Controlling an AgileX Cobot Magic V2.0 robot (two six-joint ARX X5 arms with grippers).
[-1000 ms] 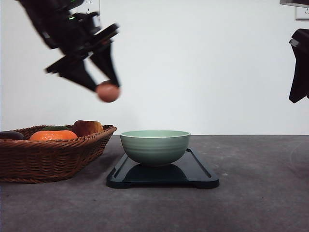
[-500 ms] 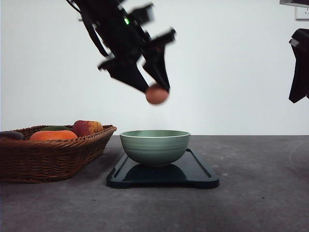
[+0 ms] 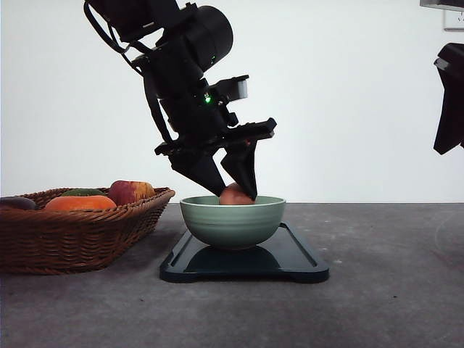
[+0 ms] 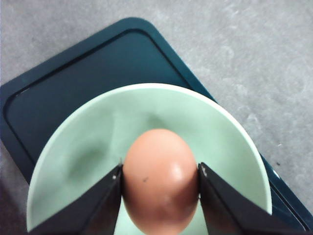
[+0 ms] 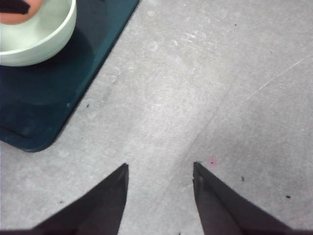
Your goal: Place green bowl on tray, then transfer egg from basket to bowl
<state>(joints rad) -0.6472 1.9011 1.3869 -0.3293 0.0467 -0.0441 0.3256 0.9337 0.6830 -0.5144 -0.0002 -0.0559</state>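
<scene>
The green bowl (image 3: 232, 223) stands on the dark tray (image 3: 304, 262) in the middle of the table. My left gripper (image 3: 236, 193) reaches down into the bowl, shut on a brown egg (image 3: 233, 196). The egg's top shows just above the bowl's rim. In the left wrist view the egg (image 4: 160, 183) sits squeezed between both fingers over the bowl's (image 4: 93, 147) inside. The wicker basket (image 3: 72, 235) sits to the left of the tray. My right gripper (image 5: 160, 165) hangs open over bare table to the right of the tray (image 5: 29, 98), holding nothing.
The basket holds an orange fruit (image 3: 80, 204), a reddish fruit (image 3: 131, 192) and a dark item (image 3: 14, 203). Grey tabletop (image 3: 391, 290) stretches to the right of the tray. The right arm (image 3: 450, 98) hangs high at the right edge.
My left gripper has carried the egg rightward from near the basket to above the bowl, then lowered it into the bowl. The right arm has stayed still.
</scene>
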